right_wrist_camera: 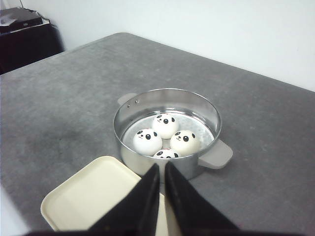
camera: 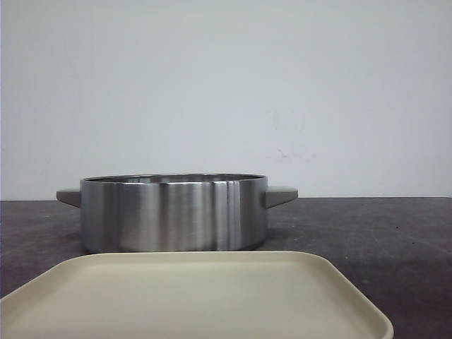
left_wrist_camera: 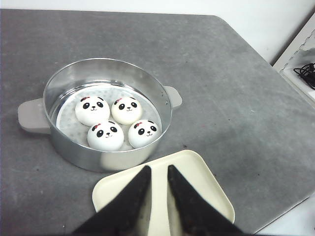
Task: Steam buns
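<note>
Four white panda-faced buns (left_wrist_camera: 105, 135) sit close together on the perforated floor of a round steel steamer pot (left_wrist_camera: 162, 93) with two grey handles. They also show in the right wrist view (right_wrist_camera: 147, 141), one half hidden by the pot's near wall. In the front view only the pot's (camera: 173, 212) outer wall shows and the buns are hidden. My left gripper (left_wrist_camera: 158, 168) hovers over a cream tray (left_wrist_camera: 197, 172), its jaws a little apart and empty. My right gripper (right_wrist_camera: 162, 166) hangs near the pot's wall, its jaws nearly together and empty. Neither gripper shows in the front view.
The cream tray (camera: 191, 296) lies empty in front of the pot on the dark grey table (camera: 367, 226), and it shows in the right wrist view (right_wrist_camera: 88, 196). The table's edge runs close beside the tray. A white wall stands behind.
</note>
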